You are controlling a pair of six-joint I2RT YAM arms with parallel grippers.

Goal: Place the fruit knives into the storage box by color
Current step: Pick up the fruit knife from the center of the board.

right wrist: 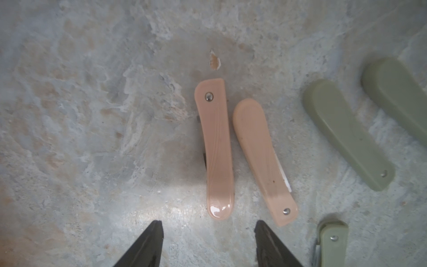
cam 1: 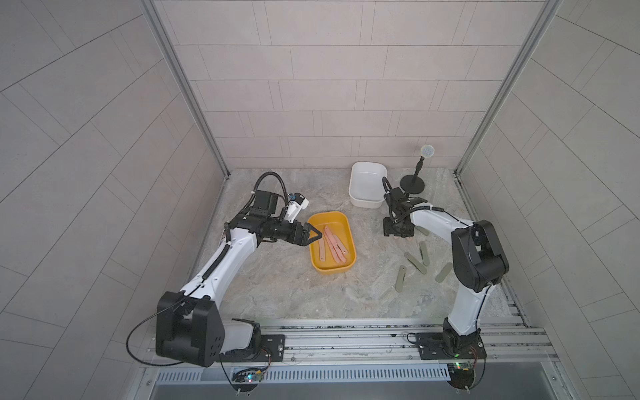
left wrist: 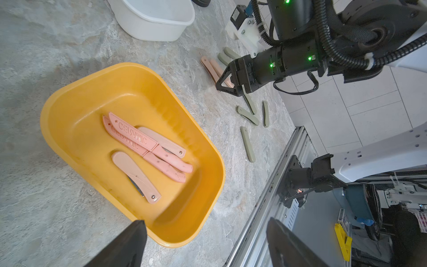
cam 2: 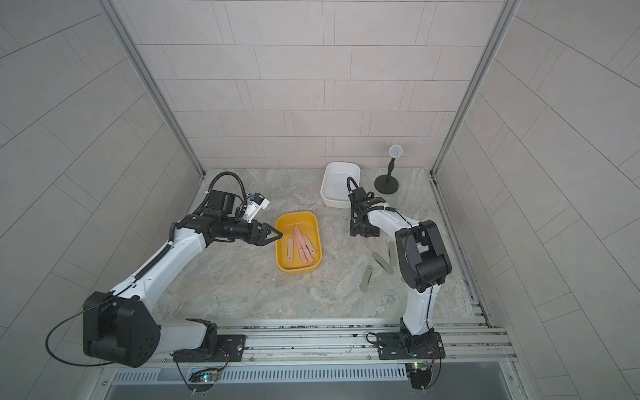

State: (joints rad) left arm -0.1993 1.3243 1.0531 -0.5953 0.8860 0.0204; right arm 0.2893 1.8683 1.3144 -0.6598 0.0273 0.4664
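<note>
- In both top views the left gripper (cam 1: pixel 316 236) (cam 2: pixel 276 235) hangs over the left wall of the yellow plastic tub (cam 1: pixel 327 215). Four salmon-pink fruit knives (cam 1: pixel 333 246) lie on the bottom of this tub. A white plastic tub (cam 1: pixel 367 165) stands farther back and to the right. The right gripper (cam 1: pixel 397 232) points down at the grey marbled table (cam 1: pixel 277 294) in front of the white tub; its fingertips are hidden under its own body. Several flat grey-green fruit knives (cam 1: pixel 415 262) lie scattered on the table beside the right arm.
- In the left wrist view the two black fingers (left wrist: pixel 129 242) of the left gripper stand wide apart with nothing between them, so this claw is released. In the yellow tub two pink knives are unfolded, with the word CERAMIC on the blade (left wrist: pixel 131 131), and two are folded. The right gripper is low over two more folded pink knives (left wrist: pixel 209 67) on the table, its jaws apart.
- In the right wrist view these two knives lie flat, just beside each other. The rounded end of one lies just ahead of the gap between the right claw's tips. The tips stand apart and grasp nothing. Grey-green knives lie near.
</note>
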